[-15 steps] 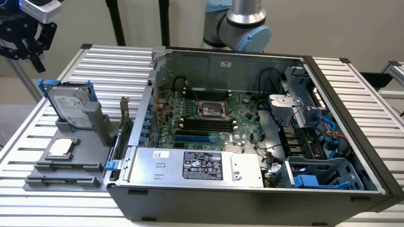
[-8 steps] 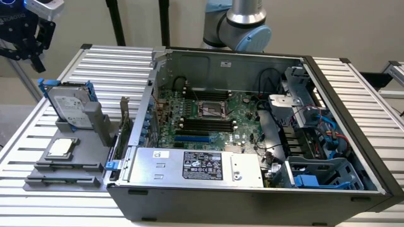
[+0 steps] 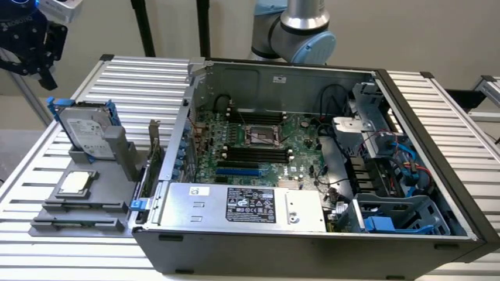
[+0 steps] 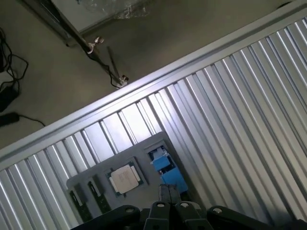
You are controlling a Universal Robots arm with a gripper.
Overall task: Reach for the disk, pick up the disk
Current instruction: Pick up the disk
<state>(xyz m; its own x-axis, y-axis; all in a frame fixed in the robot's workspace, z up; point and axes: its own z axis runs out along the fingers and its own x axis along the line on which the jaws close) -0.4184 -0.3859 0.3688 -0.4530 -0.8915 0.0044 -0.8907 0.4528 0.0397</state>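
Hovering over the upright disk (image 3: 84, 133), end effector (image 4: 169, 192) clenched empty in wrist view.

Pale lettering on the black gripper (image 3: 35, 61), up off the exterior view's left of the computer case (image 3: 312, 249), reads roughly "OBOTIQ"; the frame edge cuts off its start. On the power supply (image 3: 301, 206) at the case's near edge, a black label (image 3: 251, 205) carries white print and small marks, none legible. Also unreadable are the white sticker (image 3: 200, 191) beside that label, the white label on the disk (image 3: 84, 132) standing left of the case, and the small sticker (image 3: 280, 78) on the case's rear wall.
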